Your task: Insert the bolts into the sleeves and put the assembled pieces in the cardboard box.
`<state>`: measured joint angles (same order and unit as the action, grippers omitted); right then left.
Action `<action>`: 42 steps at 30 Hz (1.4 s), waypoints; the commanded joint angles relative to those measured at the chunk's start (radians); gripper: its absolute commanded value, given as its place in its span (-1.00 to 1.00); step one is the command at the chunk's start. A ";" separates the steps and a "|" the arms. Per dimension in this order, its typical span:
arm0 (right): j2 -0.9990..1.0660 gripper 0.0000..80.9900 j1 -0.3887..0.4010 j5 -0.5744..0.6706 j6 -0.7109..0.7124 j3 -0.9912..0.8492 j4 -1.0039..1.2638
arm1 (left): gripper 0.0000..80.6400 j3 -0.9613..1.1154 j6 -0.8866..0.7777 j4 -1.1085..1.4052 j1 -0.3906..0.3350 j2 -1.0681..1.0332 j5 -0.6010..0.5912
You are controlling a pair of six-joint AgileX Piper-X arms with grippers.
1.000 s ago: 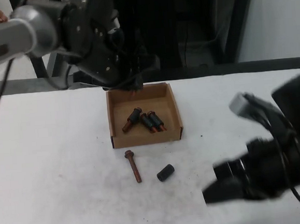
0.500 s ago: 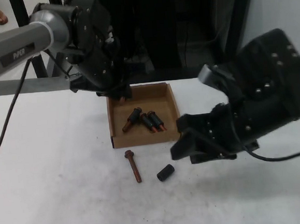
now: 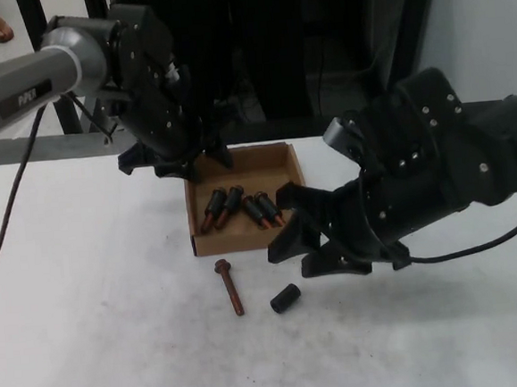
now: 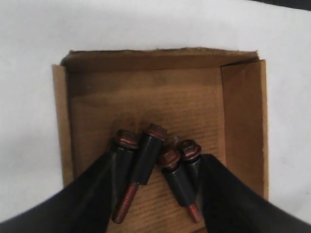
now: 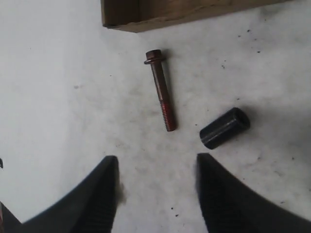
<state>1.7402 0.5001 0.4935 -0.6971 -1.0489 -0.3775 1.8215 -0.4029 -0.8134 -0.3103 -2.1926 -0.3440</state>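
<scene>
The cardboard box (image 3: 292, 168) (image 4: 243, 111) holds several assembled pieces (image 4: 146, 170), each a rust-red bolt in a black sleeve. My left gripper (image 4: 156, 206) hangs open above them, over the box's back left (image 3: 189, 163), with nothing between its fingers. In front of the box, a loose bolt (image 3: 229, 288) (image 5: 160, 90) lies on the white bench with a loose black sleeve (image 3: 285, 298) (image 5: 224, 128) beside it. My right gripper (image 5: 156, 194) stands open and empty just above this pair, at the box's front right corner (image 3: 289, 236).
The box's front wall (image 5: 170, 12) lies close behind the loose bolt. The white bench (image 3: 101, 349) stretches bare to the left and front. A dark frame and a rail stand behind the bench's far edge.
One more assembled piece now lies in the box beside the others, under the left gripper. The right arm swung in from the front right to over the loose bolt and sleeve.
</scene>
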 commanded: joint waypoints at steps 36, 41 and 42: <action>0.089 -0.01 0.009 -0.138 -0.315 -0.015 0.023 | -0.13 -1.065 -0.034 1.041 -0.085 0.776 -0.155; 0.122 -0.01 0.017 -0.132 -0.313 -0.074 0.012 | -0.13 -1.098 -0.076 1.129 -0.085 0.783 -0.152; 0.136 -0.01 0.019 -0.129 -0.311 -0.104 -0.008 | -0.13 -1.098 -0.076 1.134 -0.085 0.783 -0.152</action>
<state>1.8602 0.5142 0.3604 -1.0106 -1.1082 -0.3727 0.7248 -0.4809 0.2731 -0.3917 -1.4261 -0.4726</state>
